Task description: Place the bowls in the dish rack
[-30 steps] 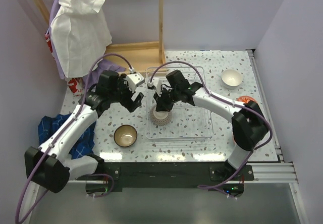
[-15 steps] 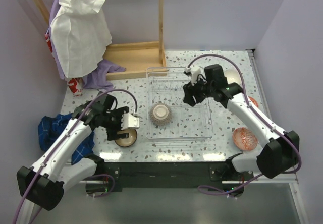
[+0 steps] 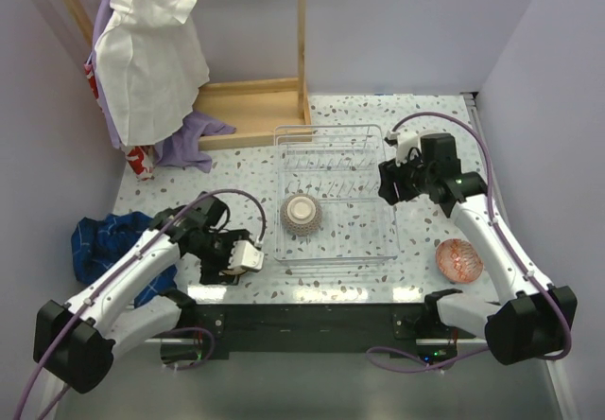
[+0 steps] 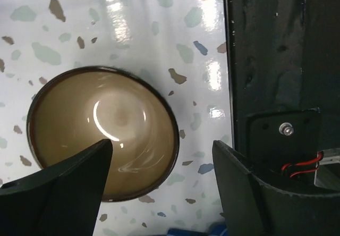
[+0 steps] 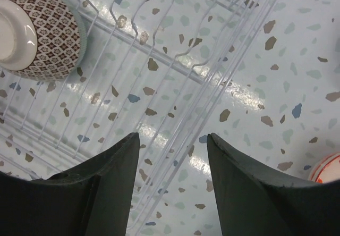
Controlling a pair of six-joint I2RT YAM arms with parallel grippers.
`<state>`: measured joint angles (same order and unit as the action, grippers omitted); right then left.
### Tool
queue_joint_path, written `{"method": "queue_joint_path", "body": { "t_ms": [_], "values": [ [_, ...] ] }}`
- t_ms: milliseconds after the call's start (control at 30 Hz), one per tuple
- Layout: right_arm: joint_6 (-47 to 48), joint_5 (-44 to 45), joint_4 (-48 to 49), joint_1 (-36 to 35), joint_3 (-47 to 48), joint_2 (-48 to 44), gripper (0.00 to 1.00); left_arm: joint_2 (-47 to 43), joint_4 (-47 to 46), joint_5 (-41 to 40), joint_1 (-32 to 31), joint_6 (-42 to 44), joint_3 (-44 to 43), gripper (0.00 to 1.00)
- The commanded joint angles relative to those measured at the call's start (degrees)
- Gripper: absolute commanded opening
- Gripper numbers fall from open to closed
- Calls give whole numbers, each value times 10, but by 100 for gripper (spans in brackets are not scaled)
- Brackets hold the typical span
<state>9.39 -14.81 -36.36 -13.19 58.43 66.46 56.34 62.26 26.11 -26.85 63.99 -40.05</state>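
The wire dish rack (image 3: 328, 130) stands mid-table, with a brown-and-white patterned bowl (image 3: 301, 215) upside down at the near left of the rack; that bowl also shows in the right wrist view (image 5: 40, 31). A glossy brown bowl (image 4: 101, 132) sits upright on the table near the front edge. My left gripper (image 3: 238, 255) hovers open just above it (image 4: 162, 143), one finger over the bowl and the other beside it. My right gripper (image 3: 391, 182) is open and empty above the rack's right side (image 5: 172, 136). A red patterned bowl (image 3: 458, 259) sits at the right.
The black base rail (image 4: 276, 60) runs close beside the brown bowl. A blue cloth (image 3: 99, 240) lies at the left edge. A wooden frame (image 3: 250, 98), a hanging white cloth (image 3: 151, 42) and a purple cloth (image 3: 189, 141) are at the back left.
My left arm has swung from beside the rack to the near edge, above the brown bowl. My right arm left the patterned bowl in the rack and moved to the right.
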Motion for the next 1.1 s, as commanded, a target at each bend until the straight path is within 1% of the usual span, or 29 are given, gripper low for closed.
{"method": "queue_joint_path", "body": {
  "t_ms": [0, 33, 100, 133, 200, 233, 300, 333, 400, 467, 500, 600, 633, 700, 767, 900, 933, 1000, 1067],
  "values": [
    [-3, 8, -1, 9, -3, -5, 57, -8, -38, 12, -39, -40, 21, 80],
    [-2, 8, -1, 10, 0, -5, 57, -8, -46, 10, -55, -47, 25, 77],
    [-2, 12, -1, 11, 4, -4, 57, -5, -65, 3, -65, -64, 37, 74],
    [0, 13, -2, 12, 7, -3, 56, -1, -72, 3, -69, -69, 40, 69],
    [1, 14, -3, 13, 11, -1, 56, 5, -85, 0, -70, -74, 46, 64],
    [2, 14, -4, 12, 12, -1, 55, 10, -88, -4, -70, -73, 47, 52],
    [2, 14, -5, 14, 12, 0, 54, 14, -86, -4, -70, -74, 47, 44],
    [3, 11, -6, 13, 12, 0, 54, 14, -83, -4, -70, -73, 46, 37],
    [4, 8, -7, 14, 12, 1, 53, 11, -72, -5, -70, -69, 42, 30],
    [5, 6, -7, 14, 9, 1, 52, 6, -58, -12, -70, -62, 35, 16],
    [5, 5, -6, 14, 6, 2, 52, 3, -49, -16, -69, -58, 34, 7],
    [4, 0, 1, 13, 2, 4, 50, -10, -37, -29, -69, -55, 33, 4],
    [4, -1, 3, 14, 3, 6, 49, -13, -35, -32, -70, -57, 31, 0],
    [4, -4, 3, 14, 8, 9, 48, -14, -23, -33, -70, -68, 23, 0],
    [7, -5, -2, 14, 15, 10, 47, -22, -6, -35, -70, -72, -5, 0],
    [18, -5, -15, 14, 29, 10, 45, -42, 73, -49, -70, -78, -73, 0],
    [18, -5, -16, 14, 30, 9, 45, -45, 83, -52, -70, -81, -102, 0],
    [16, -9, -19, 14, 32, 8, 43, -45, 95, -61, -69, -97, -132, 0],
    [6, -24, -18, 14, 32, 7, 42, -37, 86, -52, -70, -113, -176, 0]
  ]
}}
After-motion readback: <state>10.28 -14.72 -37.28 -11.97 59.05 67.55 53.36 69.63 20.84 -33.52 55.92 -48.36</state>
